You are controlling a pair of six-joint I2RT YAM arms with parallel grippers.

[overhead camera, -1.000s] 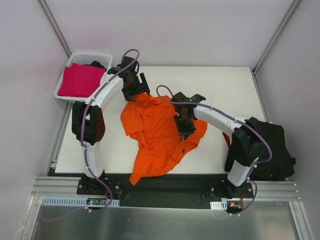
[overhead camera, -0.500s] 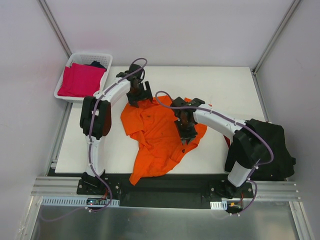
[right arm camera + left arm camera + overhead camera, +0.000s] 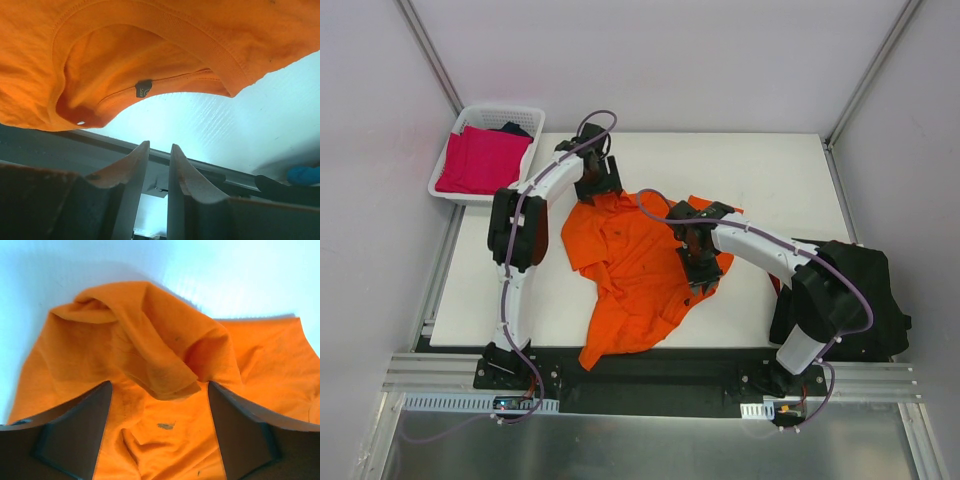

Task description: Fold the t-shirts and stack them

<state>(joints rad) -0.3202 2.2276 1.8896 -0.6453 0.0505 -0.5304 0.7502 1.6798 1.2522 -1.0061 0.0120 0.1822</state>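
A bright orange t-shirt (image 3: 630,265) lies crumpled in the middle of the white table (image 3: 770,170), its lower end hanging over the near edge. My left gripper (image 3: 600,185) hovers at the shirt's back left corner. In the left wrist view it (image 3: 159,385) stands open, with a raised fold of orange cloth (image 3: 150,340) just ahead of the fingers. My right gripper (image 3: 702,270) is over the shirt's right side. In the right wrist view its jaws (image 3: 160,144) stand a narrow slit apart with nothing in it; the collar and tag (image 3: 143,88) show beyond them.
A white lattice basket (image 3: 505,106) at the back left holds a folded magenta-pink t-shirt (image 3: 480,160) and a dark one (image 3: 517,128). Black t-shirts (image 3: 870,290) are heaped at the table's right edge beside the right arm's base. Grey walls enclose the table.
The left gripper has come down, onto the shirt's back left corner, narrowing slightly. The right gripper has shifted a little right and nearer. More of the shirt's right side shows past the right arm.
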